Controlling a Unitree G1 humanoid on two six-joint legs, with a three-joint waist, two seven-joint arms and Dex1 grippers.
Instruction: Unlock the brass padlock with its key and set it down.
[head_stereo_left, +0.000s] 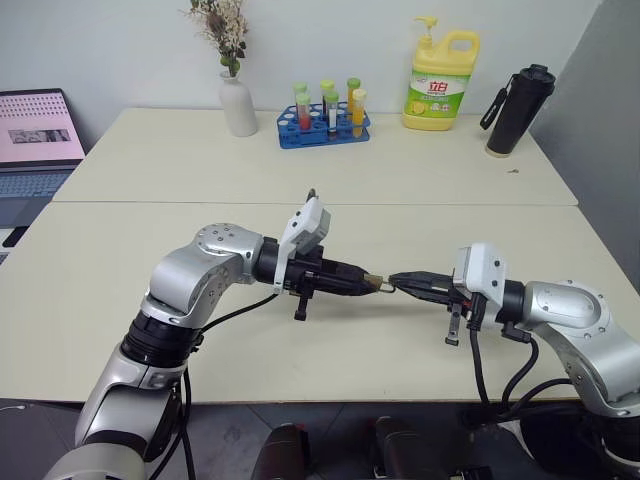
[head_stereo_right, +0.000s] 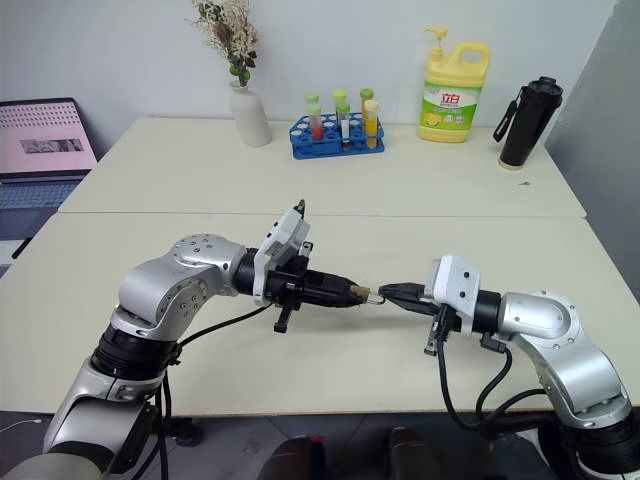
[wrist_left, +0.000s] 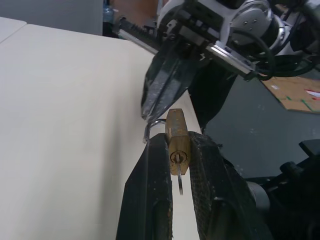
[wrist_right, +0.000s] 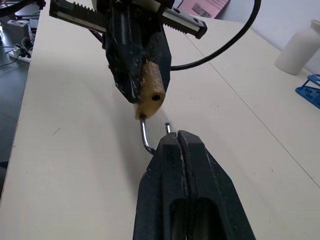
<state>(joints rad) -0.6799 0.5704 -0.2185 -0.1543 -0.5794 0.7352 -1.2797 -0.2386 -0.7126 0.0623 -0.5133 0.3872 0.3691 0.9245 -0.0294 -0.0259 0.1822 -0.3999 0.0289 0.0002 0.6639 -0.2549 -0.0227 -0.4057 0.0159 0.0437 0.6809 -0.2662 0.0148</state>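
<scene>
Brass padlock (wrist_left: 178, 145), held in mid-air above the cream table (head_stereo_left: 300, 150), its body clamped between the two fingers of the left gripper (head_stereo_left: 368, 283). The right gripper (wrist_right: 175, 141), fingers pressed together, meets it tip to tip and touches the silver shackle (wrist_right: 145, 136), whose one leg stands free of the body. The key (wrist_left: 179, 176) sits in the keyhole, pointing back toward the left wrist.
</scene>
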